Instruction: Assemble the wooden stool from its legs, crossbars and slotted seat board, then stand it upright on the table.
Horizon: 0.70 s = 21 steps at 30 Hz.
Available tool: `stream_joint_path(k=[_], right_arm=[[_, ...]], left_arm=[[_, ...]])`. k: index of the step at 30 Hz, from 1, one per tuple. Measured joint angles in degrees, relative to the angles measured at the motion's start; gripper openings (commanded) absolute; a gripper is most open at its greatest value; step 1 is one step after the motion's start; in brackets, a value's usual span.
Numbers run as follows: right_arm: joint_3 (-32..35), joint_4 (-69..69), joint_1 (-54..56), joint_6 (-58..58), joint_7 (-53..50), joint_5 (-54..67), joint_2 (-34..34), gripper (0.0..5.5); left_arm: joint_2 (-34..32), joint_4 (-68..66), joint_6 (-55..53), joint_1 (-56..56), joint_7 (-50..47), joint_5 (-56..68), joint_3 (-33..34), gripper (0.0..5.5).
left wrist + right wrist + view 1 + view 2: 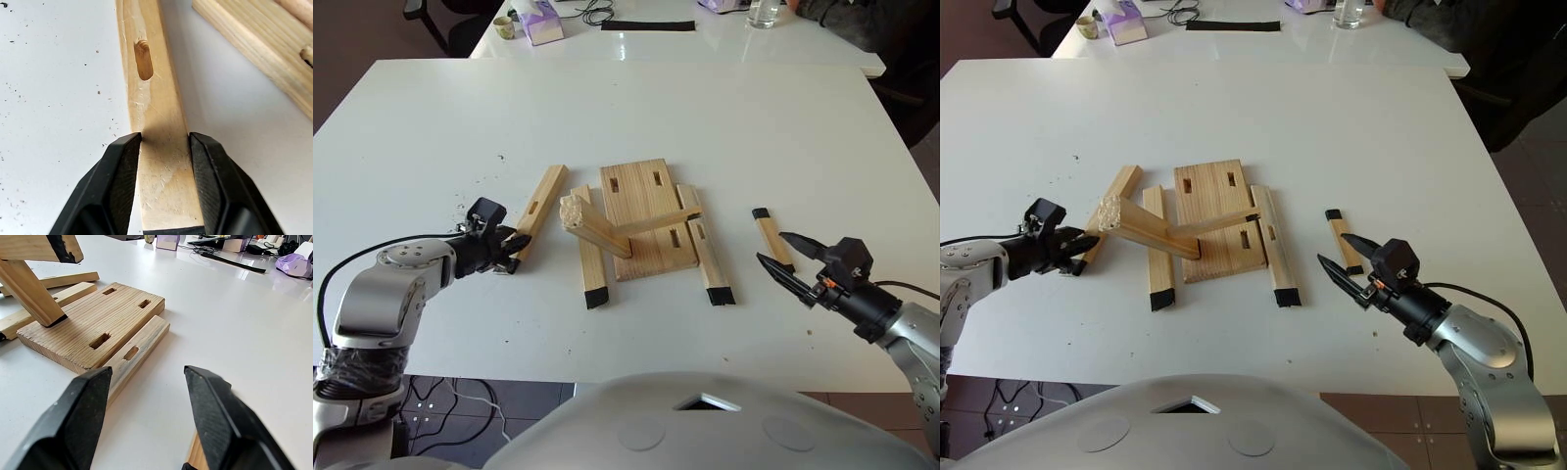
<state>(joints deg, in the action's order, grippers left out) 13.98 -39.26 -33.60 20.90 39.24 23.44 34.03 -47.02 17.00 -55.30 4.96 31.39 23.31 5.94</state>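
Left claw clamped on a pale slotted wooden leg lying flat on the glossy white table. Mid-table is the flat wooden slotted seat board, with a thick wooden leg tilted up off it. Right claw part open, near a short black-tipped wooden piece. Behind stands a second white table with a purple tissue box and a black strip.

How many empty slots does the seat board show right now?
3 on the seat board: a far-left slot, a far-right slot and a near-right slot. A tilted leg stands at the near-left corner and may cover a fourth.
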Motion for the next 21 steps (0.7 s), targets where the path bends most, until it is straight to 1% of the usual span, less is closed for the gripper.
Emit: stream_joint_path(k=[1, 3, 10, 15, 21], right_arm=[[-0.1, 0.1, 0.0, -0.1, 0.0, -0.3, 0.0, 2.70], [-0.1, 0.1, -0.2, -0.3, 0.0, -0.9, 0.0, 2.70], [-0.6, 0.4, -0.5, -1.0, -0.7, -2.1, -0.2, 2.70], [-1.1, 0.4, -1.0, -1.4, -0.9, -2.4, -0.6, 2.70], [-1.5, 0.4, -1.4, -1.6, -1.0, -3.3, -0.7, 2.70]], left_arm=[[0.0, 0.0, -0.2, -0.6, 0.0, 0.0, 0.1, 1.97], [0.0, 0.0, -1.6, -1.7, 0.4, 0.4, 0.2, 2.16], [0.6, 1.6, -6.5, -4.5, 0.9, 2.7, 0.4, 3.25], [1.6, -1.2, -7.7, -6.7, -0.3, 2.5, 0.4, 3.25], [2.6, -2.0, -7.5, -4.0, -1.4, 1.3, -0.7, 3.25]])
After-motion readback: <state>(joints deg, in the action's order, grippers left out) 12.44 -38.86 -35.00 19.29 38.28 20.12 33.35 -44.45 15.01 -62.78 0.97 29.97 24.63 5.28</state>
